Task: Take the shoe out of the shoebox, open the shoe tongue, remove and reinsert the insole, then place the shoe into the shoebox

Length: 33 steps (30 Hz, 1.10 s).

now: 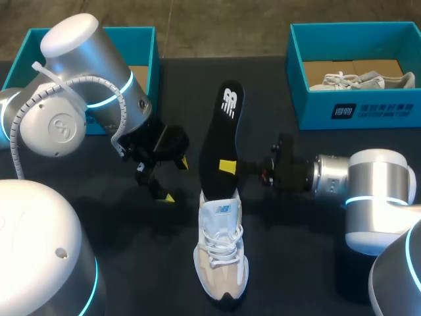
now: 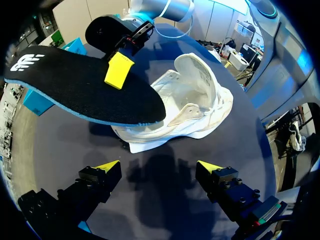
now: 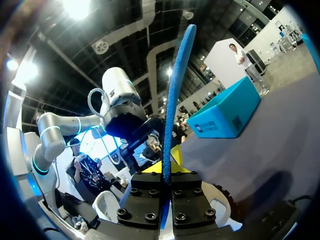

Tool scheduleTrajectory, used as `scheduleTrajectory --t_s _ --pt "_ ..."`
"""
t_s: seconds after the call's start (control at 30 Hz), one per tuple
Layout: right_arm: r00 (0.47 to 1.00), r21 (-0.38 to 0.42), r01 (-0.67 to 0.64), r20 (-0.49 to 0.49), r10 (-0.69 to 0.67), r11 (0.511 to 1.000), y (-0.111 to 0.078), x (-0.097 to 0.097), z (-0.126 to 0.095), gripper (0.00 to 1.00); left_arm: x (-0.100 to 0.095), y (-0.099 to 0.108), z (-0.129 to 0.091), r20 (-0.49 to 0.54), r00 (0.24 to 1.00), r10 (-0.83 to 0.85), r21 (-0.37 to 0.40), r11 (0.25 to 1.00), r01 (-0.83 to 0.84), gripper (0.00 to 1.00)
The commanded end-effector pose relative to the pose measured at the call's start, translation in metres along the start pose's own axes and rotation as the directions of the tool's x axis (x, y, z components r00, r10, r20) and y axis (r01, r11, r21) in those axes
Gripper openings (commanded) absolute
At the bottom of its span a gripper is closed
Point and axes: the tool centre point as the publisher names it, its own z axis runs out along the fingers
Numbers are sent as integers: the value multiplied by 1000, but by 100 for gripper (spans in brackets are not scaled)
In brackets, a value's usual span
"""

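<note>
Left jaws hang released over the bench (image 1: 131, 263), just left of the shoe (image 1: 222, 253), which sits near-middle, toe nearest. Right jaws are clenched on the insole (image 1: 220, 131), held over the shoe's heel. It looks light, thin and bendy, so gripping mid-edge suits. The shoe's inside is largely hidden beneath it.

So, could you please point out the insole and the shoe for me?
insole (image 1: 218, 141): head view, on its black middle.
shoe (image 1: 221, 245): head view, on its laces.
</note>
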Motion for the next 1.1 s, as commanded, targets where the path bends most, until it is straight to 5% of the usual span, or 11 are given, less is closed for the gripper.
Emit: scheduleTrajectory --t_s 0.03,1.1 --pt "1000 -1 -3 -8 3 1000 -4 -2 1 0 0 0 1 1 1000 0 -2 1000 0 100" --pt "999 -13 -38 -1 38 999 -25 -2 -9 0 5 -5 18 59 998 -26 -51 998 29 100"
